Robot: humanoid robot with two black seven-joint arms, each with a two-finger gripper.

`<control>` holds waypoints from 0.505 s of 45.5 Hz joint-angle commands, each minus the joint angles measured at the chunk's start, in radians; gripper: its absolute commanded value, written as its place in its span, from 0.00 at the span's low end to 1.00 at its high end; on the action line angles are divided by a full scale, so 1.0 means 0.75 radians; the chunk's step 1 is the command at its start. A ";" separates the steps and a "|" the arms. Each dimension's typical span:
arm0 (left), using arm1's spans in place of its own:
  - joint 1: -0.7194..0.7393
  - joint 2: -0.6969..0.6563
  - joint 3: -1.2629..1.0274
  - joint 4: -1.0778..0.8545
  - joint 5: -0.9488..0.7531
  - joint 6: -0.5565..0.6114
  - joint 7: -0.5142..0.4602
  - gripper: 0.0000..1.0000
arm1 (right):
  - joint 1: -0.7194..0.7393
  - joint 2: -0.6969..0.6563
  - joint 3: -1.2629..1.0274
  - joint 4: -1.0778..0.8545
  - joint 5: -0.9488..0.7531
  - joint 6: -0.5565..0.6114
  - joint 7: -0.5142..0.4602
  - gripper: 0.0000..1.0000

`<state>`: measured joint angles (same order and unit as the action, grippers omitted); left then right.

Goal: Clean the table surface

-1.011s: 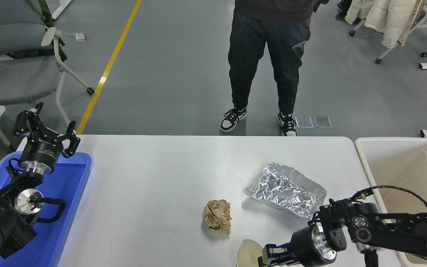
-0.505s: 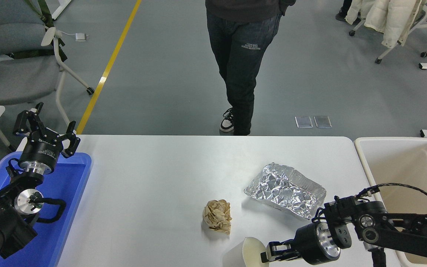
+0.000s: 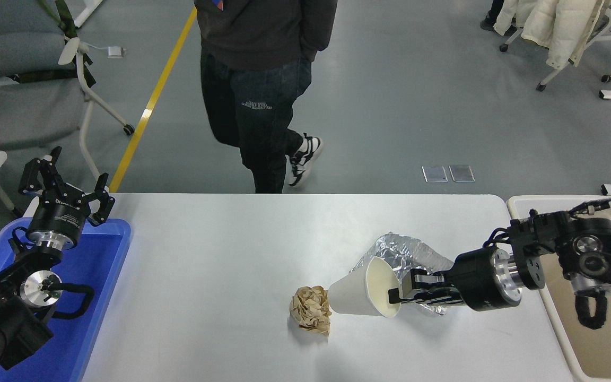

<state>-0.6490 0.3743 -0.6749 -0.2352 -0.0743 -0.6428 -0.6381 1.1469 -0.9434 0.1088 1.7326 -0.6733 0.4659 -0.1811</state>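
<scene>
We see the smooth white rectangular tabletop (image 3: 204, 276) spread across the middle of the view. Our right black gripper (image 3: 396, 293) is clamped on the rim of a white paper cup (image 3: 356, 294), held on its side above the tabletop, beside a crumpled brown paper ball (image 3: 311, 309) and in front of a crinkled silver foil tray (image 3: 411, 252). Our left black gripper (image 3: 67, 191) rests parked over a blue plastic tray (image 3: 101, 265), its fingers spread apart.
</scene>
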 commanded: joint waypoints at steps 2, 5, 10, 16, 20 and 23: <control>0.000 0.000 0.000 0.001 -0.001 0.000 0.000 1.00 | 0.101 -0.170 0.180 0.017 0.096 0.162 -0.002 0.00; 0.000 0.000 0.000 0.001 -0.001 0.000 0.000 1.00 | 0.103 -0.206 0.223 0.017 0.122 0.207 -0.006 0.00; 0.000 0.000 0.000 -0.001 0.001 0.000 0.000 1.00 | 0.109 -0.280 0.297 0.017 0.147 0.305 -0.006 0.00; 0.000 0.000 0.000 -0.001 0.001 0.000 0.000 1.00 | 0.105 -0.315 0.313 0.017 0.147 0.318 -0.006 0.00; 0.000 0.000 0.000 0.001 0.001 0.000 0.000 1.00 | 0.095 -0.344 0.303 0.015 0.135 0.318 -0.006 0.00; 0.000 0.000 0.000 -0.001 0.001 0.000 0.000 1.00 | 0.087 -0.370 0.291 -0.009 0.112 0.307 -0.006 0.00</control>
<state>-0.6489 0.3743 -0.6750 -0.2351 -0.0746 -0.6428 -0.6381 1.2159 -1.1493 0.3072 1.7437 -0.5791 0.6684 -0.1850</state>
